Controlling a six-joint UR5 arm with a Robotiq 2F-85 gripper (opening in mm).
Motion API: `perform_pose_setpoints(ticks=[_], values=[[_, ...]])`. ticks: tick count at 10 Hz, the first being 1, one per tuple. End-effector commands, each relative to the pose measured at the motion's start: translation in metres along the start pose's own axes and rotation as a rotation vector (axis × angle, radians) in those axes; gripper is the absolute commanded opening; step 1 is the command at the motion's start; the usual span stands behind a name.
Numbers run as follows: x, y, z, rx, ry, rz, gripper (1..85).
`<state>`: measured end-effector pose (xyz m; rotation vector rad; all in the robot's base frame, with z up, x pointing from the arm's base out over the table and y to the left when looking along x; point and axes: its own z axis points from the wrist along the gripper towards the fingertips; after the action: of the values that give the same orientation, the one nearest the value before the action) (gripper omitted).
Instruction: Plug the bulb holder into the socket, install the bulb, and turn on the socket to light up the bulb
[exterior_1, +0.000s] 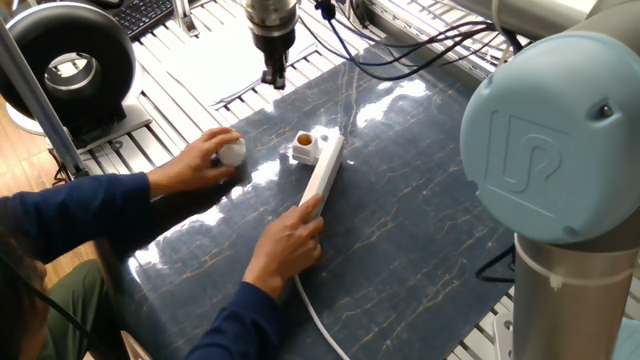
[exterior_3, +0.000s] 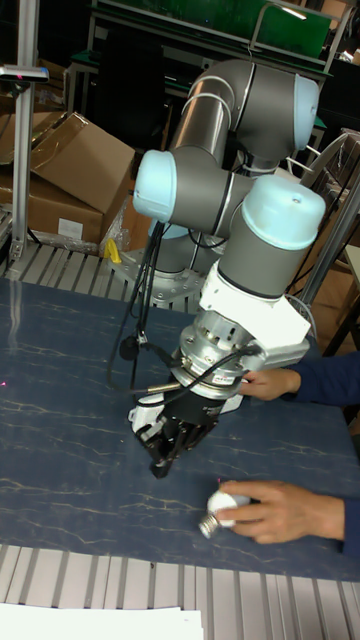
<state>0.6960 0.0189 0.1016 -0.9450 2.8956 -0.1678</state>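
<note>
The grey-and-pale-blue jointed robot arm (exterior_3: 235, 190) bends down over the dark blue marbled table mat (exterior_3: 60, 440), its black two-finger gripper (exterior_3: 160, 466) pointing down well above the mat with the fingertips close together, though whether they meet cannot be made out. At the near edge, a person's hand (exterior_3: 280, 510) in a dark blue sleeve holds the small white bulb with a silver screw base (exterior_3: 222, 509) lying against the mat, screw base pointing left. A second hand (exterior_3: 268, 382) reaches in behind the arm's wrist, and brown cardboard boxes (exterior_3: 65, 175) sit beyond the table.
</note>
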Motion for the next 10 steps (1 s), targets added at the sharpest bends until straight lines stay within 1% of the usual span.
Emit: perform_pose_setpoints(ticks=[1, 2, 3, 4, 5, 6, 7, 8, 9, 10], values=[[-0.029, 0.044, -0.006, -0.146, -0.079, 0.077, 1.3], [-0.022, 0.041, -0.005, -0.118, -0.031, 0.060, 8.3], [-0.022, 0.045, -0.005, -0.125, -0.018, 0.043, 24.7], [-0.024, 0.045, -0.001, -0.129, -0.015, 0.026, 33.7], [-0.019, 0.044, 0.003, -0.126, 0.010, 0.018, 43.3], [-0.020, 0.045, 0.004, -0.130, 0.007, 0.015, 49.0], [-0.020, 0.045, 0.004, -0.131, 0.002, 0.012, 50.0], [-0.019, 0.043, 0.005, -0.131, -0.006, 0.002, 53.0], [-0.020, 0.047, 0.007, -0.157, -0.027, 0.005, 39.7], [-0.016, 0.044, 0.007, -0.145, -0.008, 0.069, 5.7]])
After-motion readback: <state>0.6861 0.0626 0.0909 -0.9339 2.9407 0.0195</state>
